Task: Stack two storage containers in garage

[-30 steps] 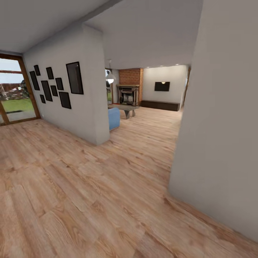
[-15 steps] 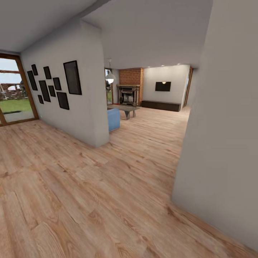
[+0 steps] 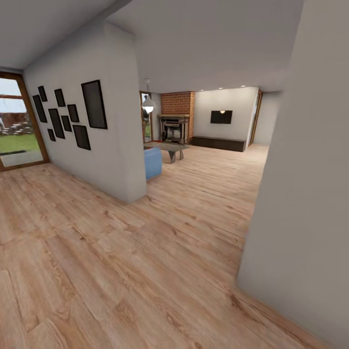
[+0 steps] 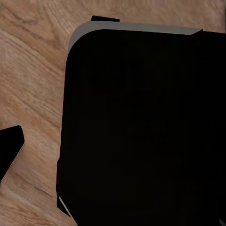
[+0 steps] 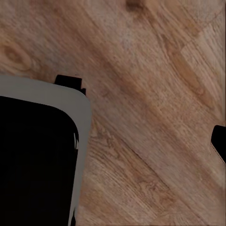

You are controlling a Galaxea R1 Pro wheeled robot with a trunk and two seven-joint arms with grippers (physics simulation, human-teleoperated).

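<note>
The two storage containers are out of view, and so is the garage. Ahead, past a wall corner (image 3: 127, 145), the living room opens with a blue sofa (image 3: 153, 162) on the wood-plank floor (image 3: 145, 252). In the left wrist view one dark fingertip (image 4: 9, 150) shows at the picture's edge over planks, beside my black base (image 4: 141, 127). The right wrist view has one fingertip (image 5: 220, 141) at its edge, and bare planks (image 5: 150, 117) in the middle. Nothing lies between the fingers of either gripper.
A grey wall (image 3: 310, 194) stands close on the right. The left wall carries several black frames (image 3: 72, 116), with a wood-framed glass door (image 3: 19, 126) beyond. Far ahead are a low table (image 3: 167, 146), a brick fireplace (image 3: 174, 127) and a wall television (image 3: 221, 117).
The whole head view has shifted: the frames and glass door slid left and the right wall drew back to the right, opening more of the far room. The camera has moved.
</note>
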